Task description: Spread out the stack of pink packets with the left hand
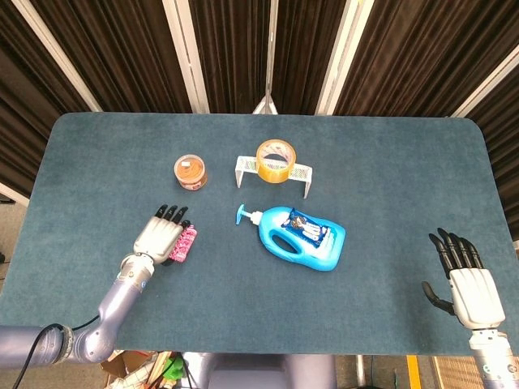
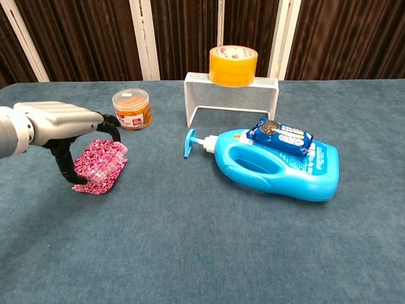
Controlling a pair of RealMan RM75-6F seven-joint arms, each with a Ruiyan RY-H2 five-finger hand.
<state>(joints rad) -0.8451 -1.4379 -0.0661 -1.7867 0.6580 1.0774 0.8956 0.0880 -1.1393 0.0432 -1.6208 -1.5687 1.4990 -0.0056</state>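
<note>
Two views, left robot hand [image 2: 60,126] gripping pink packets [image 2: 98,166], open-fingered empty right robot hand [image 1: 469,284] in head view only

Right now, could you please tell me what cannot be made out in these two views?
- How many pink packets are stacked: the left hand hides part in both views.
- Right hand: outside the chest view's frame; head view cuts off its wrist.
- Label on the blue pack atop the bottle: print too small.
- Jar contents: too small.
</note>
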